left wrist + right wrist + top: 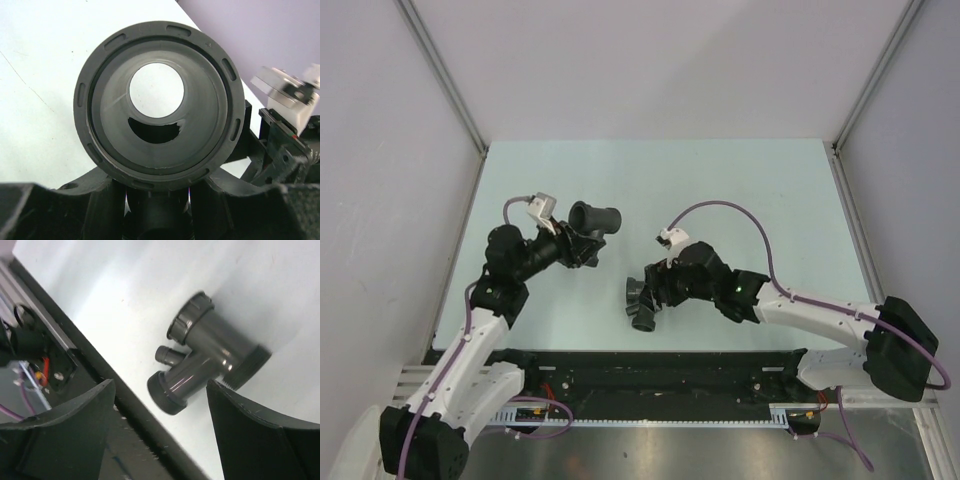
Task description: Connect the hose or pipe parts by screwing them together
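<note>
Left gripper [582, 242] clamps the flared tube [596, 217], mouth toward the wrist camera; right gripper [159, 386] is open above the branched fitting [210, 357] lying near the table [770, 200] front edge: grasp body squarely, leaving 1 threaded end free.

Left arm [470, 345], right arm [820, 308]: white shells, black joints. Purple cables [740, 211] ran to white wrist cameras [539, 207].

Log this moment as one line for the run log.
left hand: holding T-shaped tube | right hand: open, above branched fitting, not touching | fitting: lying on table | parts: not joined
</note>
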`<control>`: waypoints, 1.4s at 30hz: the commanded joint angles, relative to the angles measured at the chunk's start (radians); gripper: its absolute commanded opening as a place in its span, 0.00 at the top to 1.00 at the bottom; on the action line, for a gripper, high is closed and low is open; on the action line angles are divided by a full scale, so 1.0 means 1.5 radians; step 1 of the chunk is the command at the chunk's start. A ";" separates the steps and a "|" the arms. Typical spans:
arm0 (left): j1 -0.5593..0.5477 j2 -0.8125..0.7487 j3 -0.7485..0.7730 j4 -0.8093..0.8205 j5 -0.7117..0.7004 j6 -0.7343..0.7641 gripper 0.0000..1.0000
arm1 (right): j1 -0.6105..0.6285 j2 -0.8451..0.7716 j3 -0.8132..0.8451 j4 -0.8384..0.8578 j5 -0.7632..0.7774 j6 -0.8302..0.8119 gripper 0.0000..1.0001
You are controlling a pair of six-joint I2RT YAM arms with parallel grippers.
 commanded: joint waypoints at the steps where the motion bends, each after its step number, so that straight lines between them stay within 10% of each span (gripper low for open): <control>1: 0.033 -0.004 -0.005 0.031 0.033 -0.069 1.00 | -0.043 0.008 0.026 0.109 -0.106 -0.394 0.20; 8: 0.137 0.009 -0.051 0.024 0.111 -0.108 0.99 | -0.186 0.123 0.023 0.200 -0.441 -0.561 0.18; 28: 0.144 -0.013 -0.126 0.018 0.123 -0.141 1.00 | -0.155 0.353 0.034 0.431 -0.434 -0.618 0.19; 42: 0.144 0.026 -0.155 0.015 0.049 -0.163 1.00 | -0.130 0.411 0.112 0.337 -0.432 -0.643 0.17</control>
